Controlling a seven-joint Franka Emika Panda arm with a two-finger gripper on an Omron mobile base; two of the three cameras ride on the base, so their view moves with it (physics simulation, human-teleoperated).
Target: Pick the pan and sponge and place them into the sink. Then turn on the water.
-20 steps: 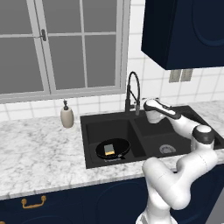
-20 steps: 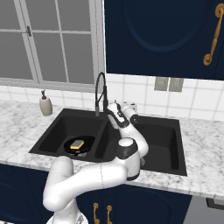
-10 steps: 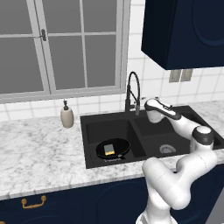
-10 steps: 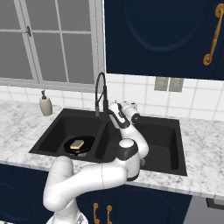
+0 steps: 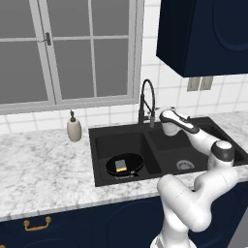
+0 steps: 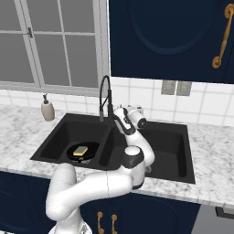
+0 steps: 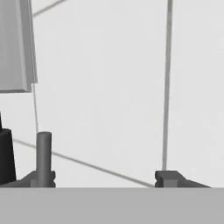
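Observation:
The black pan [image 5: 127, 163] [image 6: 83, 151] lies in the left basin of the black sink [image 5: 180, 149] [image 6: 170, 147], with the yellow sponge [image 5: 121, 166] [image 6: 81, 151] resting inside it. My gripper [image 5: 163, 116] [image 6: 122, 114] [image 7: 105, 179] is up at the back of the sink, just right of the tall dark faucet [image 5: 147, 99] [image 6: 106, 98], and faces the tiled wall. Its fingertips [image 7: 168, 178] stand wide apart, open, holding nothing. A short grey upright rod [image 7: 43, 153] rises right at the left fingertip. Water is out of view.
A beige soap dispenser [image 5: 74, 128] [image 6: 47, 109] stands on the marble counter [image 5: 43, 169] left of the sink, below the window. Dark blue wall cabinets [image 5: 203, 34] hang above the right side. The right basin holds just its drain [image 5: 184, 165].

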